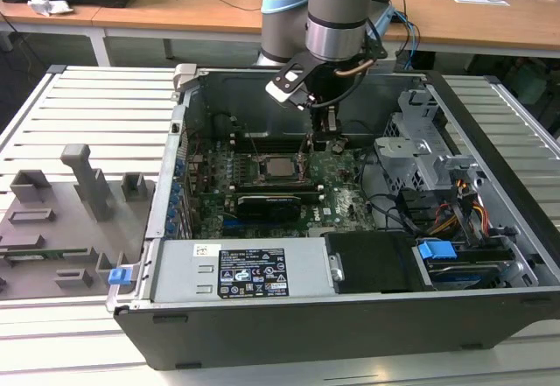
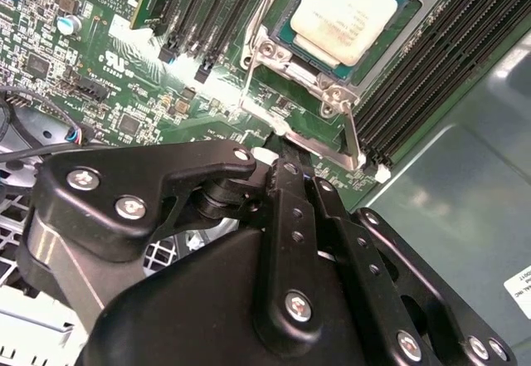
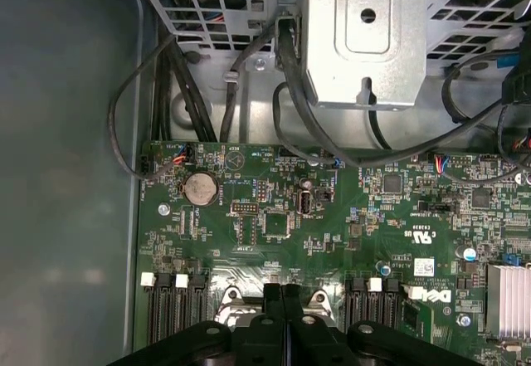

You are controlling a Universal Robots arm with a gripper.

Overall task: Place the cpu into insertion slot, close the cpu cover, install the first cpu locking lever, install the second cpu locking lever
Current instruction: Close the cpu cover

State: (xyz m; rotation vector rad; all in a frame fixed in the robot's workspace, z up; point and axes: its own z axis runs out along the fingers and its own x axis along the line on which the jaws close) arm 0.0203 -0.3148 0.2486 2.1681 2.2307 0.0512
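The cpu (image 2: 348,13), a silvery square chip, lies in the insertion slot (image 1: 262,178) in the middle of the green board. The cpu cover (image 2: 270,51) stands open as a metal frame beside the chip. Two thin wire levers (image 2: 243,84) (image 2: 353,134) rise at the socket's edges; in the exterior view they stand up from the board. My gripper (image 2: 280,163) is low over the board just beside the socket's edge, outside those two levers, on the exterior view's right of the cpu (image 1: 280,168). Its black fingers (image 3: 274,295) are pressed together, and I see nothing between them.
Long black memory slots (image 2: 207,17) flank the socket on both sides. A black card (image 1: 276,202) lies in front of it. A metal drive cage (image 1: 420,141) with cables (image 3: 290,92) stands at the exterior view's right, the power supply (image 1: 245,268) in front. Grey fixtures (image 1: 79,185) sit outside the case.
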